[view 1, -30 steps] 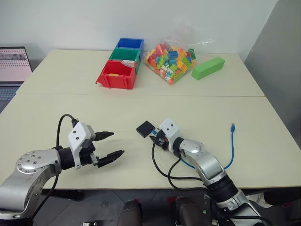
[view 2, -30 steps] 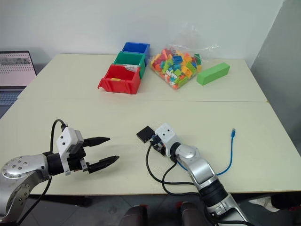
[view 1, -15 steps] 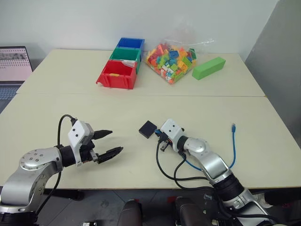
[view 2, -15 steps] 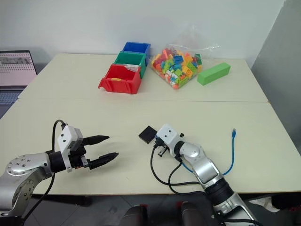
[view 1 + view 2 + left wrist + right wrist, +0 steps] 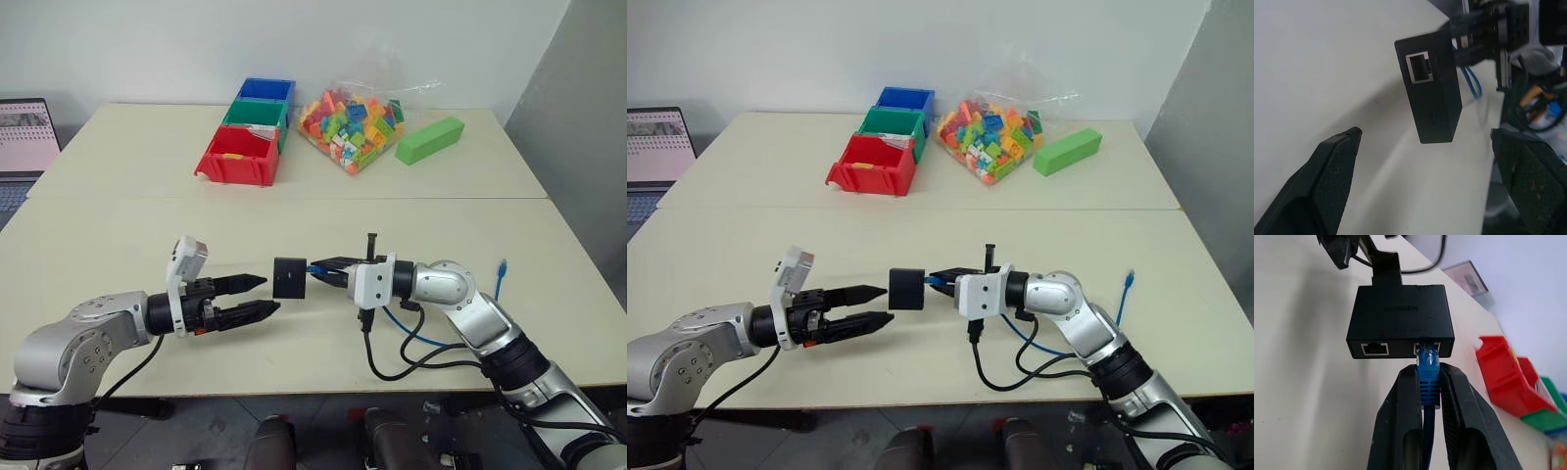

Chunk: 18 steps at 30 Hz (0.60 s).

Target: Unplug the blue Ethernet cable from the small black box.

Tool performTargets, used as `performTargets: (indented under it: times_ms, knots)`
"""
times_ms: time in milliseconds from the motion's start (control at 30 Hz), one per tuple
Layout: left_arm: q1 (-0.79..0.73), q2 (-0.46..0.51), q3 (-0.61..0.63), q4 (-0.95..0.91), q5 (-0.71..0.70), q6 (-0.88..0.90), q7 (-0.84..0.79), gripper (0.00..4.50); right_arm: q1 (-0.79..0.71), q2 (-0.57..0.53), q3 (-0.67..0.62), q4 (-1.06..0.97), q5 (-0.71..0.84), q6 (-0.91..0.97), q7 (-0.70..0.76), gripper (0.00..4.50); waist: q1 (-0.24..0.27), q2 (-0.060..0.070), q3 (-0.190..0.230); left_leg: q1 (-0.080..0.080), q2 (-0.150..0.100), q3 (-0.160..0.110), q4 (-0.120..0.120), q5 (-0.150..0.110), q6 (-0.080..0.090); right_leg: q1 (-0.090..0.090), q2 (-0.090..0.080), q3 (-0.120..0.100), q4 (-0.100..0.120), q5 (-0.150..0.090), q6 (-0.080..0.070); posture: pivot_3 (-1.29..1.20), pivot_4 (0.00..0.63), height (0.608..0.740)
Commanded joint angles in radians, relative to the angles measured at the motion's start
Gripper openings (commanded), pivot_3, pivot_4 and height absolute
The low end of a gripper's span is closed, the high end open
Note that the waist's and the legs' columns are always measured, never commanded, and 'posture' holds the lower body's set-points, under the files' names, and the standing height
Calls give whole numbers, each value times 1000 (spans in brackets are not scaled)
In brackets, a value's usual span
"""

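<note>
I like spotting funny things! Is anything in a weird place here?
Yes. The small black box hangs in the air above the table, dangling from the blue Ethernet cable plug that the right claw pinches. The left claw is open beside it.

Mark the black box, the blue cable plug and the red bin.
small black box (image 5: 1400,316), right wrist view, top face.
blue Ethernet cable (image 5: 1427,364), right wrist view, plug at the box's port.
red bin (image 5: 240,155), left eye view, front wall.

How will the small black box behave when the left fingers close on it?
The small black box looks rigid, so it should not crush. It hangs off the table only by the blue Ethernet cable plug, so it seems light and may swing. Its smooth faces might slip.
</note>
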Motion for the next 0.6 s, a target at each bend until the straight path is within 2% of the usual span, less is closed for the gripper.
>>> performTargets:
  times_ms: [33,300,433,600]
  knots:
    - [-21,6,-6,-26,-34,8,-33,4500,-25,-3,-9,-11,-10,-60,22,208,0,0,0,0,0,0,0,0,0,0,0,0,0,0,0,0,150,740]
    - [-72,-69,17,9,-65,20,25,4500,-22,11,-17,-26,-20,-76,29,208,4,0,0,0,0,0,0,0,0,0,0,0,0,1,-3,0,150,740]
    - [-70,-70,13,9,-63,19,23,4500,-24,14,-22,-27,-17,-70,30,208,4,0,0,0,0,0,0,0,0,0,0,1,0,2,-3,0,150,740]
    - [-65,-73,16,12,-78,22,9,3697,-27,18,-24,-27,-18,-67,31,208,4,0,0,0,0,0,0,0,0,0,0,0,0,2,-3,0,150,740]
